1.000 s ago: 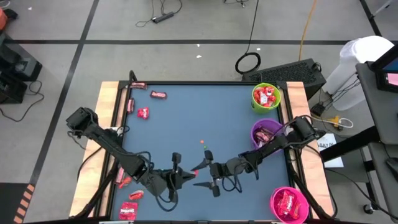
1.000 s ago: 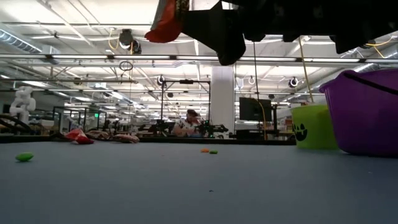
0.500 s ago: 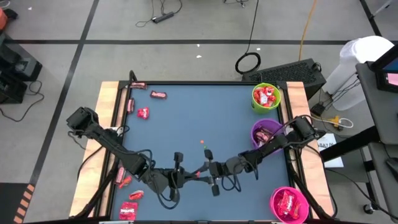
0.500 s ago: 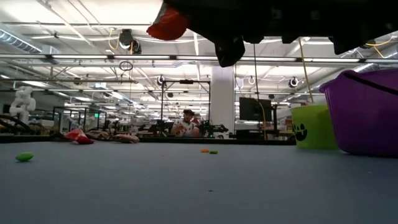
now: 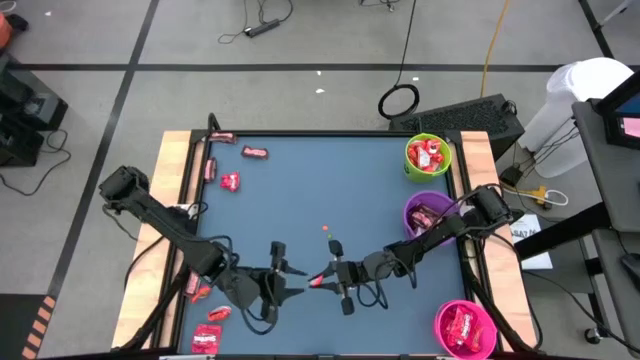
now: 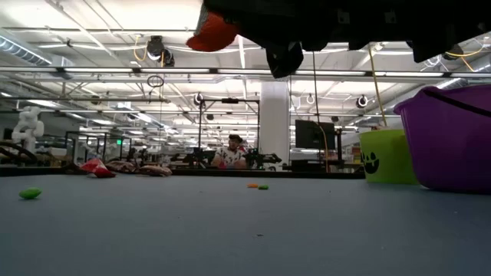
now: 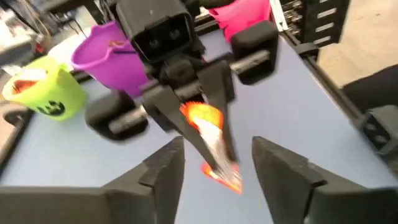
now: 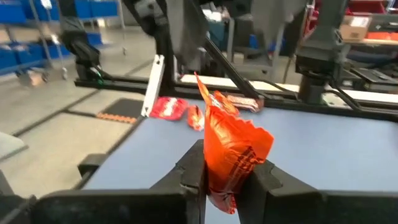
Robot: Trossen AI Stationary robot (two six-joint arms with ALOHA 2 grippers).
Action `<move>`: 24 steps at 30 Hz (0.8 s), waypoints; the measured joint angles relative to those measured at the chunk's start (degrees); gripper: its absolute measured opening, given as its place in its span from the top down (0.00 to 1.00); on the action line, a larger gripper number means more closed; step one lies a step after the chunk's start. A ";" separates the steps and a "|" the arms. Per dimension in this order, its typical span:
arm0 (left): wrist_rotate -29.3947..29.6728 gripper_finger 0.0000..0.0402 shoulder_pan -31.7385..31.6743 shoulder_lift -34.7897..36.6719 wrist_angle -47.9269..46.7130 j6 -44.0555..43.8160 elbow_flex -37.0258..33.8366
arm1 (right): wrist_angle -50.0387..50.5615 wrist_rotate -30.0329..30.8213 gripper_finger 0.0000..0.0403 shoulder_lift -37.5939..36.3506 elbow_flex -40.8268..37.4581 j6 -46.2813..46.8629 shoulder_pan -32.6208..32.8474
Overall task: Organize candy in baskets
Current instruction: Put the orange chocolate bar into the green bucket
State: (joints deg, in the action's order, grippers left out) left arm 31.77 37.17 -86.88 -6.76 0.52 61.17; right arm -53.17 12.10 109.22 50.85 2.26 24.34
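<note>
One candy [image 8: 231, 149], an orange-red wrapped packet, is in my right gripper [image 5: 322, 281], which is shut on it above the table's near middle. My left gripper [image 5: 296, 281] faces it from the left, open. In the left wrist view the candy's free end [image 7: 222, 175] lies between the left fingers, with a gap on each side. More candy lies flat at the far left [image 5: 230, 181] and near left [image 5: 205, 340]. The lime green basket [image 5: 428, 155], purple basket [image 5: 428, 213] and pink basket [image 5: 464, 328] stand along the right edge, each with candy inside. My right gripper pinches one end of the candy packet [image 8: 224, 186] between its two fingers. The fingers come level from the table's right side. The packet sticks out past the fingertips toward my left gripper and is lifted clear of the table.
Tiny round dots lie on the blue tabletop near the middle [image 5: 333, 241] and one green one at the left of the low view [image 6: 30, 193]. A wooden rim [image 5: 172, 200] borders the table. The far middle of the blue surface is bare.
My right gripper has shut on the candy, which my left gripper held a second ago. My left gripper has opened, let go of it and drawn back a little toward the table's left edge. The candy stays lifted.
</note>
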 joint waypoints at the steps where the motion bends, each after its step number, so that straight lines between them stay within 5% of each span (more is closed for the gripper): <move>1: -0.02 0.51 0.42 0.80 -1.43 -1.65 0.00 | 1.63 0.58 0.88 -0.82 0.00 -0.18 0.00; 6: 0.04 0.47 1.62 1.28 -4.26 -6.26 -1.71 | 15.07 6.19 0.88 -8.32 0.00 -2.43 0.01; 13: 1.43 0.47 0.32 -0.67 5.79 -9.25 -9.68 | 42.13 18.62 0.88 -24.95 0.00 1.85 -2.62; 24: 1.51 0.47 -2.72 -0.84 12.44 -9.29 -13.29 | 82.24 35.50 0.88 -47.31 0.04 13.65 -18.27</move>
State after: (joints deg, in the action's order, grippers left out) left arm 33.28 34.46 -87.72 5.68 -8.78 47.88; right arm 29.07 47.60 61.92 50.89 15.91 6.06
